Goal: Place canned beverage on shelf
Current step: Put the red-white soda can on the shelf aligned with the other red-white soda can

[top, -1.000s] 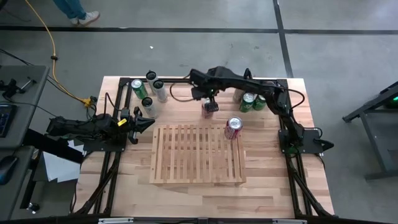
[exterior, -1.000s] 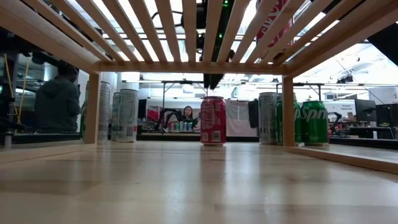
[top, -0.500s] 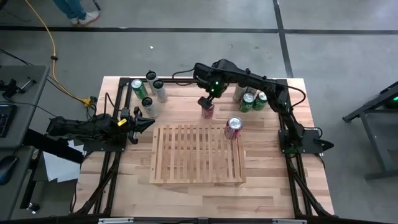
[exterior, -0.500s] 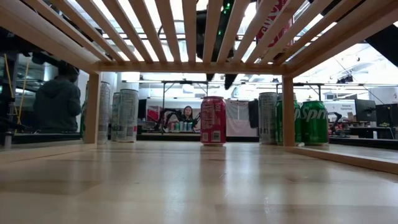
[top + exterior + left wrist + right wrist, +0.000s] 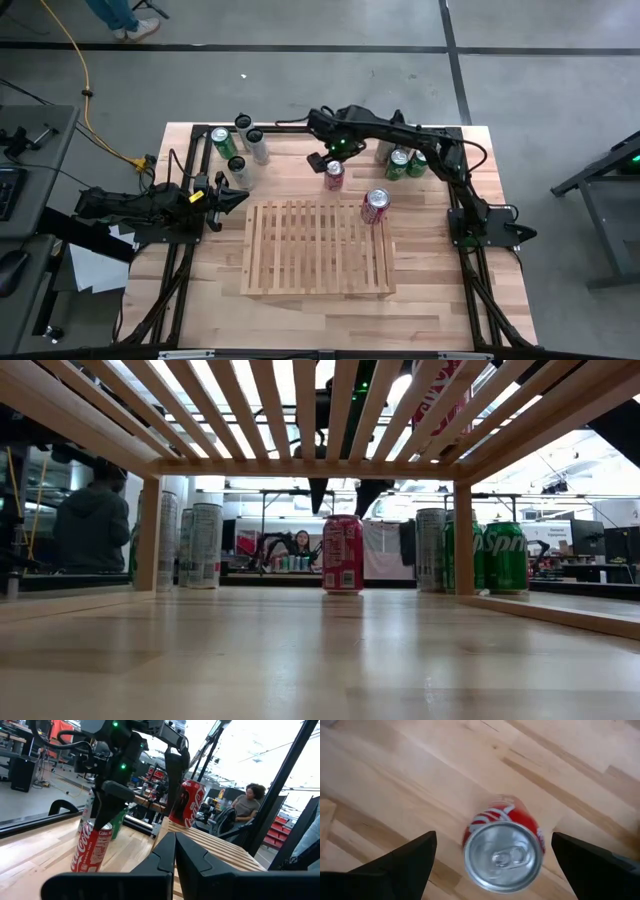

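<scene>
With its jaws spread wide, the right gripper (image 5: pixel 490 857) hangs directly over the upright red aluminium cola can (image 5: pixel 334 174) on the tabletop just behind the flat light-wood slatted shelf (image 5: pixel 318 248) — it should descend centred, then close around the can's middle — while the left gripper (image 5: pixel 232 195), jaws shut, waits at the left edge

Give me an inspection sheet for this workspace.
Surface: wooden table, bare in front.
Job's things: slatted shelf holds one red can at its far right corner; another red can upright on the table behind it.
Clutter: can groups far left and far right.
Hands: right hand open above the table can; left hand shut, left of the shelf.
Cables: yellow cable on floor.
Surroundings: seated person.
</scene>
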